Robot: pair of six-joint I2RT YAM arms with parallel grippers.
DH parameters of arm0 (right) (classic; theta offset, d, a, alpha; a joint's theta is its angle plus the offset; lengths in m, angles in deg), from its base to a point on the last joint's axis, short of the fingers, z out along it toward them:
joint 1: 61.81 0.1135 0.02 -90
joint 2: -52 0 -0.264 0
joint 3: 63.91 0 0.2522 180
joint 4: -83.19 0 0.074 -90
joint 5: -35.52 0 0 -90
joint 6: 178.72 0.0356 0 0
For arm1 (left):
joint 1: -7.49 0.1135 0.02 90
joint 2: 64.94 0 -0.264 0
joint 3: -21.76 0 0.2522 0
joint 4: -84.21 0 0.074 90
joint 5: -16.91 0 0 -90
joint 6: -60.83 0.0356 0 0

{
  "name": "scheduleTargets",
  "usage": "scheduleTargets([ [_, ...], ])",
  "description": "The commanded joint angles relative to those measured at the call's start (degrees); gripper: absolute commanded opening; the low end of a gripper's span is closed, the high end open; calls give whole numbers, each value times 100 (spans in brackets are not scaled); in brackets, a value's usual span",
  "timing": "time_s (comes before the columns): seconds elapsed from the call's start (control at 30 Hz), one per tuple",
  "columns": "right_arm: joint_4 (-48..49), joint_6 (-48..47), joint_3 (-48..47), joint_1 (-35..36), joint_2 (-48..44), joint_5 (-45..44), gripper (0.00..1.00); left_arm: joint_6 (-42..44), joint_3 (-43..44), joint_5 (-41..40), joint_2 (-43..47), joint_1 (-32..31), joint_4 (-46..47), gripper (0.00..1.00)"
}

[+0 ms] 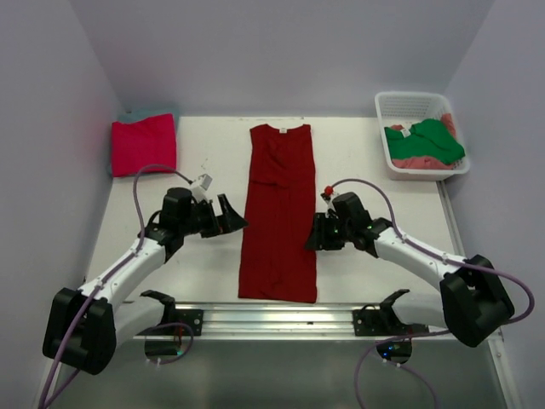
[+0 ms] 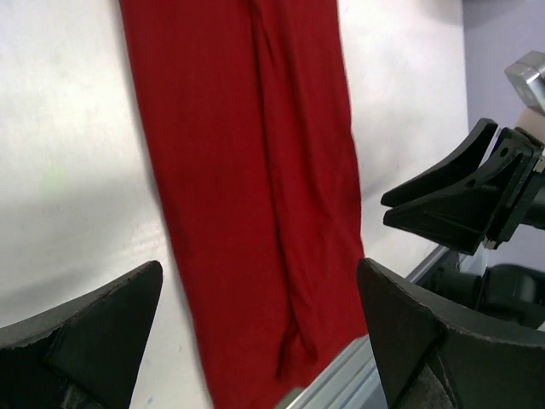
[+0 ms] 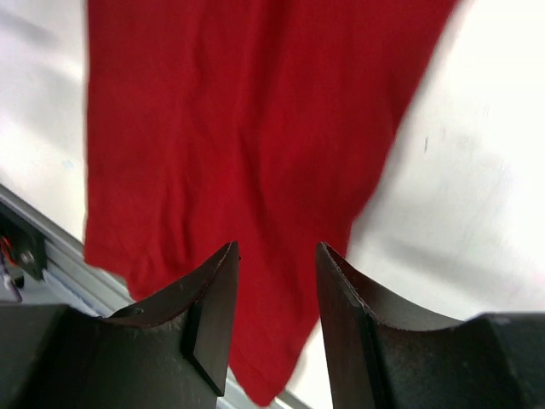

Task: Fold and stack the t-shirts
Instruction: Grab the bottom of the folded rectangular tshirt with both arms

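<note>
In the top view, the dark red t-shirt [image 1: 279, 213] lies flat on the middle of the worktop [image 1: 204, 153], folded into a long narrow strip with its collar at the far end. The left gripper [image 1: 232, 213] sits just beside its left edge and the right gripper [image 1: 310, 233] at its right edge. In the far left corner, a folded magenta-pink t-shirt [image 1: 143, 145] rests on a teal t-shirt [image 1: 149, 111]. At the far right, the white lattice basket [image 1: 410, 104] holds a green t-shirt [image 1: 434, 141] over a salmon-pink t-shirt [image 1: 417, 162].

The left wrist view shows its jaws spread wide and released, with the red strip beyond them.

The right wrist view shows its jaws partly parted, pinching nothing, with blurred red cloth behind.
</note>
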Motion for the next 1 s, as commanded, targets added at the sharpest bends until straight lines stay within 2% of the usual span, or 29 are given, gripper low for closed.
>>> scheduleTargets([
  [0.0,-272,532,439,160,-375,-232,45,275,-440,110,205,-168,-1024,100],
  [0.27,-799,981,1020,415,-1227,-320,45,4,-1408,356,249,-642,-954,100],
  [0.7,-817,1684,1504,749,-1246,101,45,-322,-1558,233,241,-1363,-1218,98],
  [0.9,-598,2036,1706,986,-1193,207,45,-401,-1663,285,83,-1407,-999,83],
  [0.97,-475,2228,1811,1074,-1097,312,45,-498,-1724,391,-14,-1425,-806,74],
])
